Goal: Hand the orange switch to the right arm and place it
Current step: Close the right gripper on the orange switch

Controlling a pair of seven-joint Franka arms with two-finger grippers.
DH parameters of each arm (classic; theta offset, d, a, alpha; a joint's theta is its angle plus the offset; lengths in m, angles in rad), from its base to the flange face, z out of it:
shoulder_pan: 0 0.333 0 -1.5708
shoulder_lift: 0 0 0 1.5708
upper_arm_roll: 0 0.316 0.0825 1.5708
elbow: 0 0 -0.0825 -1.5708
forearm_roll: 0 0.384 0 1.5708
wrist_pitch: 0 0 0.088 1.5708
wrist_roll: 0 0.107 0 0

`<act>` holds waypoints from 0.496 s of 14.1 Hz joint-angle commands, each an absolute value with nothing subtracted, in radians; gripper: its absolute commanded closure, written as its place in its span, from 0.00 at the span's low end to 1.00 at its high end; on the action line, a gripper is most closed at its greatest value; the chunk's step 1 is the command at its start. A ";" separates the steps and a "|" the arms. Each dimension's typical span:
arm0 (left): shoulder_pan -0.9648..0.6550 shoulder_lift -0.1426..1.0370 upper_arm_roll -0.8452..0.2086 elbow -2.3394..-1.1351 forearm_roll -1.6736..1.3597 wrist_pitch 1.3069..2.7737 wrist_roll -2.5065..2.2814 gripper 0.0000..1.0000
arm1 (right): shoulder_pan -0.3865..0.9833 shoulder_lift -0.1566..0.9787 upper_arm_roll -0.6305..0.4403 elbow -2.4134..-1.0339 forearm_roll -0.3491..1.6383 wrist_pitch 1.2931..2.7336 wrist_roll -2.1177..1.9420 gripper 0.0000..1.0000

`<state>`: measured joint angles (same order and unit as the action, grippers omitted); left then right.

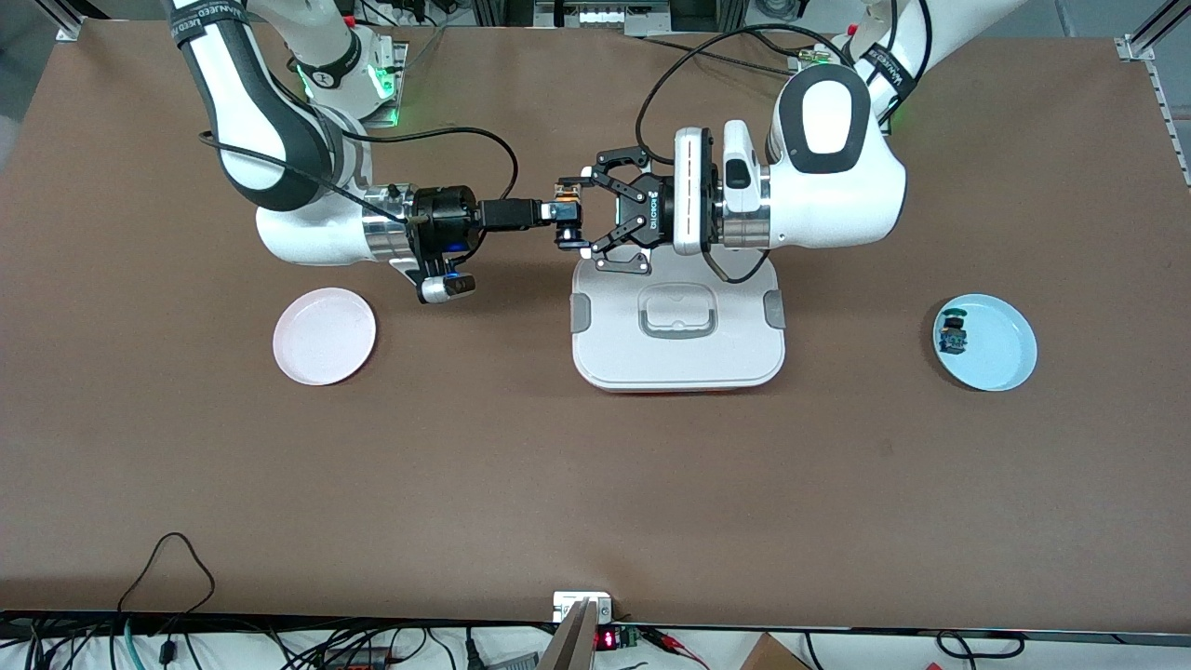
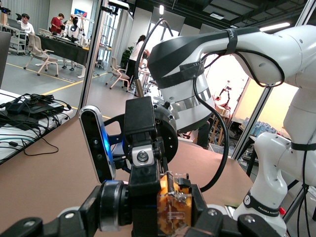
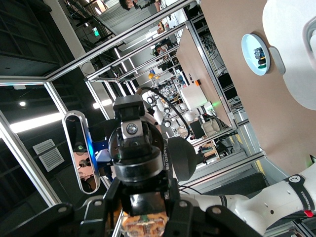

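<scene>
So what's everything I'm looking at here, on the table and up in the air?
Tiny push-button switch with orange cap: one, orange and black, in the air between the two grippers, over the table just above the white case's edge.
Flat white plastic case with grey latches and handle: one, white and grey, mid-table.
Round pink plate: one, pink, toward the right arm's end.
Round light-blue plate: one, light blue, toward the left arm's end.
Small blue-and-green-topped switch: one, dark with blue and green, on the blue plate.
Brown table: one, brown.
Right gripper: one, slim and black, at the switch.
Left gripper: one, black open-linkage, at the switch, facing the right one.
</scene>
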<state>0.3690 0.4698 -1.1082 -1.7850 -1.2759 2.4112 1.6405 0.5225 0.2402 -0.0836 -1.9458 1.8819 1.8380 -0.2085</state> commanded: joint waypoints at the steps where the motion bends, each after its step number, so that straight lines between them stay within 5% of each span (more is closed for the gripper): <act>1: 0.377 0.468 -1.117 -1.787 -1.310 2.411 1.681 1.00 | 0.528 0.238 -0.086 -1.928 1.891 1.839 -0.202 0.99; 4: 0.377 0.468 -1.117 -1.787 -1.310 2.411 1.678 1.00 | 0.528 0.238 -0.087 -1.928 1.891 1.838 -0.204 0.99; 5: 0.377 0.468 -1.117 -1.786 -1.310 2.411 1.678 0.80 | 0.528 0.238 -0.089 -1.930 1.891 1.838 -0.204 0.99; 6: 0.377 0.468 -1.117 -1.786 -1.310 2.410 1.683 0.01 | 0.528 0.238 -0.089 -1.931 1.890 1.838 -0.204 1.00; 7: 0.377 0.468 -1.117 -1.786 -1.310 2.408 1.683 0.00 | 0.528 0.238 -0.092 -1.931 1.890 1.838 -0.204 1.00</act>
